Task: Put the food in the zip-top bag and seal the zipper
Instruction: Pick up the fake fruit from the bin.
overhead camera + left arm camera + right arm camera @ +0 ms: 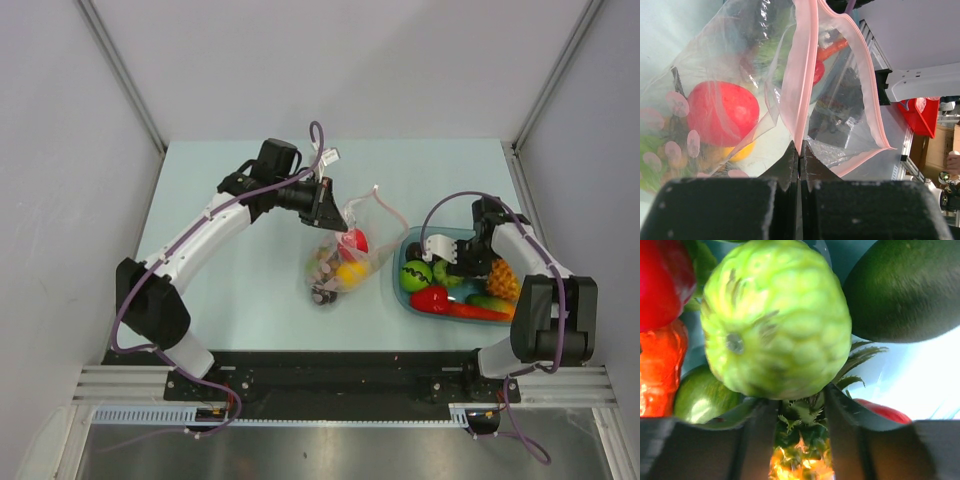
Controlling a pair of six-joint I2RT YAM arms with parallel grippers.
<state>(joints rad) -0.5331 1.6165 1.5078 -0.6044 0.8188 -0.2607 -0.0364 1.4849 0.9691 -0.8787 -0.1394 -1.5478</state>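
Clear plastic of the zip-top bag point(345, 255) lies mid-way across the table point(250, 290) from above, food point(350, 272) inside and my left gripper point(325, 207) at its mouth; my right gripper point(440, 262) is down in the blue tray point(402, 285). Left wrist: jaws closed, pinching the pink zipper point(805, 75). Right wrist: jaws partly apart, tips against a bumpy green fruit point(777, 320); I cannot tell whether they grip it.

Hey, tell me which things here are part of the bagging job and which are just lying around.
Part of the job: zip-top bag, its zipper pinched by the left gripper, red fruit inside, bumpy green fruit by the right gripper, pineapple, red vegetable, blue tray.
Just lying about: red bin, cardboard box.
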